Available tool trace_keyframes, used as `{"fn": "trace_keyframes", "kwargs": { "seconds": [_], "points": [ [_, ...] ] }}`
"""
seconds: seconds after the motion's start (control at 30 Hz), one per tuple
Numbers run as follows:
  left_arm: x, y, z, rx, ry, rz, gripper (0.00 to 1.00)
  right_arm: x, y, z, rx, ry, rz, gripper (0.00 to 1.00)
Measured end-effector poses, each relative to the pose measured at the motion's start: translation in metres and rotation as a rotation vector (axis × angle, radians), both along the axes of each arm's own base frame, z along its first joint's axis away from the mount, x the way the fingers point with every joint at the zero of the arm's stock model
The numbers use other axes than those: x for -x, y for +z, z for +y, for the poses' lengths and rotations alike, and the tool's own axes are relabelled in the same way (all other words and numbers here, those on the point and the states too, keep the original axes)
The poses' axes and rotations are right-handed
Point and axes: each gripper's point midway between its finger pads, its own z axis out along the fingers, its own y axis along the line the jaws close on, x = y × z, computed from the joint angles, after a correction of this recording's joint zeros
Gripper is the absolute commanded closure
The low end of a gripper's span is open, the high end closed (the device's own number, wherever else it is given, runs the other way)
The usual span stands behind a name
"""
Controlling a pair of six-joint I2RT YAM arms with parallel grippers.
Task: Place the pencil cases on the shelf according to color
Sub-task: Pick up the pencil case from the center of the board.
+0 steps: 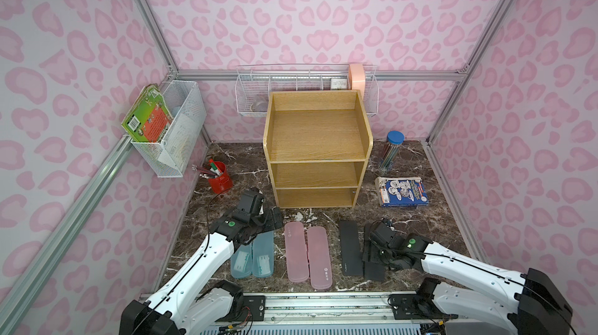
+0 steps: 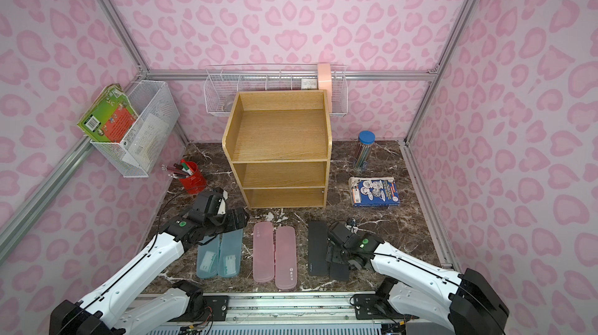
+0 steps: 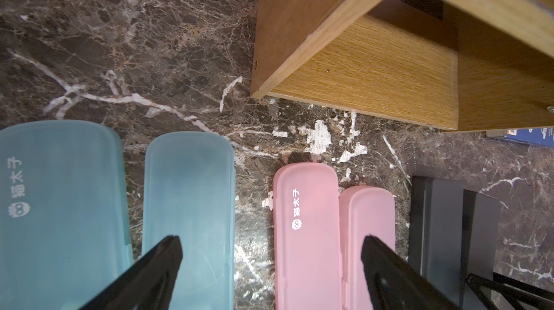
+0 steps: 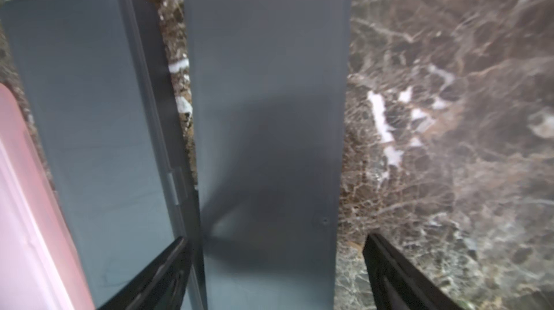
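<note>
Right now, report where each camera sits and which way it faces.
Both top views: high behind the robot, looking down at the shelf; left arm, right arm show.
Left wrist: over blue cases, pink cases, facing the shelf; open left hand shows.
Right wrist: over black cases; open right hand straddles one.
Shared: both wrist views show pink and black cases.

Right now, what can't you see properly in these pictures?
- Matte black flat plastic pencil case under the right arm: mostly hidden by it, both top views.
- Two translucent teal-blue plastic pencil cases: left arm covers part, both top views.
- Small white printed item in the back white wire basket: too small to read in a top view.
- Right wrist view: blurred.
</note>
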Motion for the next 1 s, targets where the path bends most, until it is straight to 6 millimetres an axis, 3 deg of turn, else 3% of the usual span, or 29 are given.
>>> {"fn": "trace_keyframes", "kwargs": {
  "seconds": [0.27, 0.37, 0.47, 0.6, 0.77, 1.0],
  "points": [
    [-0.002, -0.010, -0.007, 0.012, -0.015, 0.030, 0.02, -0.008, -0.003, -0.018, 0.054, -0.076, 0.019, 0.09],
    [-0.002, -0.009, -0.009, 0.026, -0.013, 0.031, 0.02, -0.017, 0.007, -0.027, 0.045, -0.103, -0.002, 0.08],
    [-0.002, -0.008, -0.010, 0.030, -0.015, 0.028, 0.02, -0.026, 0.022, -0.023, 0.006, -0.081, -0.047, 0.09],
    [-0.003, -0.005, -0.010, 0.032, -0.016, 0.022, 0.02, -0.017, 0.026, -0.015, -0.038, -0.046, -0.037, 0.08],
    [-0.002, -0.002, -0.010, 0.033, -0.019, 0.014, 0.02, 0.008, 0.013, -0.005, -0.035, 0.001, 0.034, 0.08],
    [-0.002, -0.003, -0.010, 0.023, -0.030, 0.013, 0.02, 0.025, -0.013, -0.014, 0.016, -0.040, 0.105, 0.08]
  ]
}}
